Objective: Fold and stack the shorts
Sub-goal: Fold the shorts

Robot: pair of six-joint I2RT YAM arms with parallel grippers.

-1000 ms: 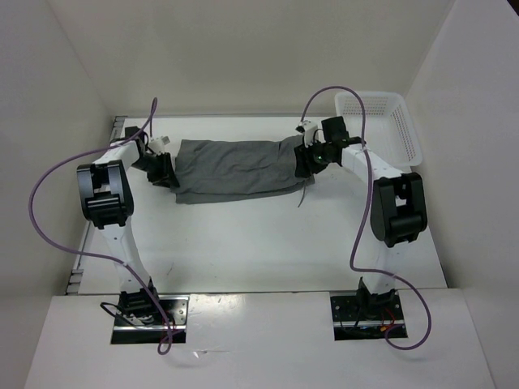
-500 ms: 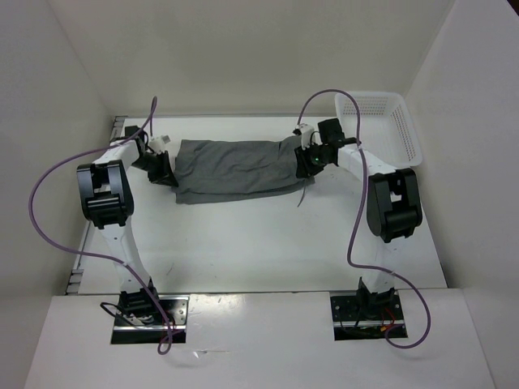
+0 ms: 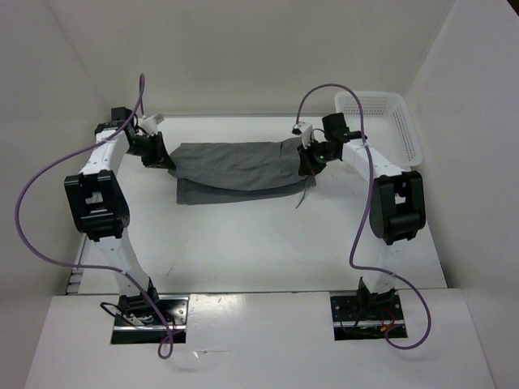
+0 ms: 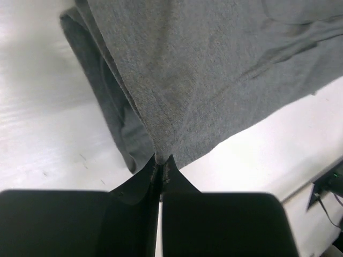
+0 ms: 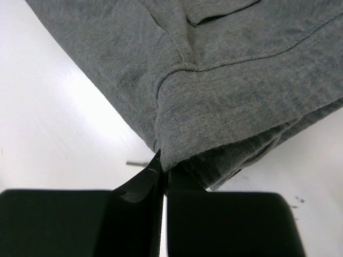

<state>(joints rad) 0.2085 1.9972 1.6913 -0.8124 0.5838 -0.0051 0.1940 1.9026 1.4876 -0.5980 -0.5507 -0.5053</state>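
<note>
Top external view: the plain mid-grey soft fabric shorts (image 3: pixel 239 166) stretch sideways across the far half of the white desk (image 3: pixel 259 243), folded in layers, the upper layer raised at both ends. The left hand (image 3: pixel 158 158) pinches the left end and the right hand (image 3: pixel 310 162) pinches the right end, by the waistband. A thin dark drawstring (image 3: pixel 302 196) trails from that end onto the desk.

The left wrist view shows the left hand (image 4: pixel 161 163) closed tight on a fabric edge of the shorts (image 4: pixel 203 64). The right wrist view shows the right hand (image 5: pixel 162 163) clamped on a stitched corner of the shorts (image 5: pixel 225 80).

The white perforated plastic basket (image 3: pixel 405 134) stands in the far right corner. The shorts lie outside it.
</note>
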